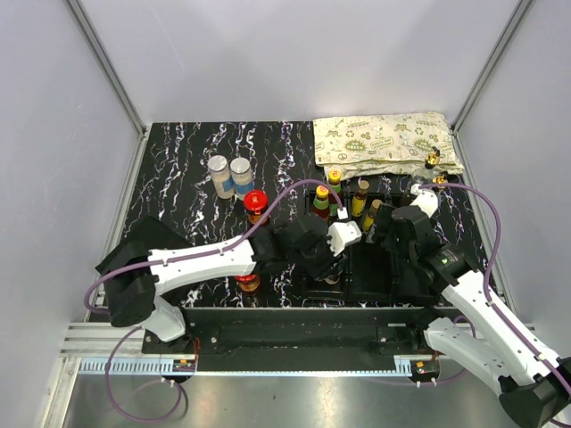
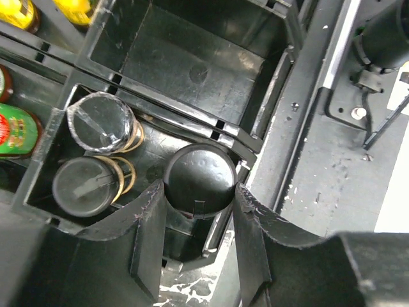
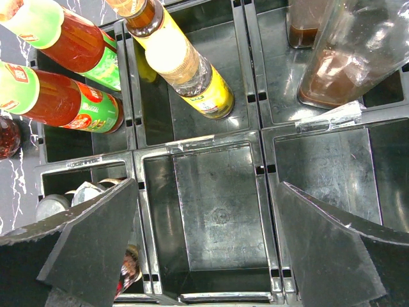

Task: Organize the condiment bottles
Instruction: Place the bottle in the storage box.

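Observation:
My left gripper is shut on a black-capped bottle that stands in a near-left compartment of the black tray. Two more black-capped bottles stand beside it in the same compartment. In the top view the left gripper is over the tray's near left. My right gripper is open and empty above an empty middle compartment; in the top view it hangs over the tray's centre. Green-capped red sauces and a slim yellow sauce stand in the back compartments.
Two grey-lidded shakers and a red-lidded jar stand on the marble top left of the tray. Another red-lidded jar stands by the front edge. Gold-spouted glass bottles stand at the back right near a patterned cloth bag.

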`<action>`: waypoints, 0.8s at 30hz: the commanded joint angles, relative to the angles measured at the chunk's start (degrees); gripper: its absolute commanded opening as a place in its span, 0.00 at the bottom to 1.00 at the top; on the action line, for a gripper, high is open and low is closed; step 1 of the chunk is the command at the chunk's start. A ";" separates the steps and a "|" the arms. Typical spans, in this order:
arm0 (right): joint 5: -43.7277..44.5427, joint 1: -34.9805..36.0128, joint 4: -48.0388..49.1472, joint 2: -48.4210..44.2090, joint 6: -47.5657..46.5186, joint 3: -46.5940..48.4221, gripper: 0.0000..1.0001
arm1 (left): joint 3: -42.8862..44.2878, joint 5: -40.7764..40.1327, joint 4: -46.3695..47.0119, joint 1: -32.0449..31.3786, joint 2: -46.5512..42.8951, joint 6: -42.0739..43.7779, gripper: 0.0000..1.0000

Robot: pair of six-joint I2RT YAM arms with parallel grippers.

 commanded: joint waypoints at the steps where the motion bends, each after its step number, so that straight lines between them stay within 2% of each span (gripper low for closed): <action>1: 2.49 -0.23 1.06 -0.74 -0.05 0.57 1.00 | 0.20 -1.88 6.75 0.10 1.24 -1.80 0.00; 10: 2.84 -0.14 1.06 -0.57 -0.32 0.48 1.00 | -2.09 -7.42 11.68 0.10 3.96 -4.17 0.01; 18: 2.93 -0.23 1.15 -0.74 -0.23 0.39 1.00 | -3.05 -10.58 11.77 0.01 5.46 -5.49 0.11; 21: 2.93 -0.14 1.15 -0.74 -0.14 0.39 1.00 | -3.49 -10.24 11.94 0.10 5.11 -5.40 0.23; 22: 2.84 -0.23 1.15 -0.48 -0.06 0.48 1.00 | -3.49 -10.14 11.77 0.02 5.02 -5.40 0.31; 24: 2.75 -0.14 1.06 -0.39 0.12 0.48 1.00 | -3.58 -10.41 11.59 0.10 4.93 -5.40 0.38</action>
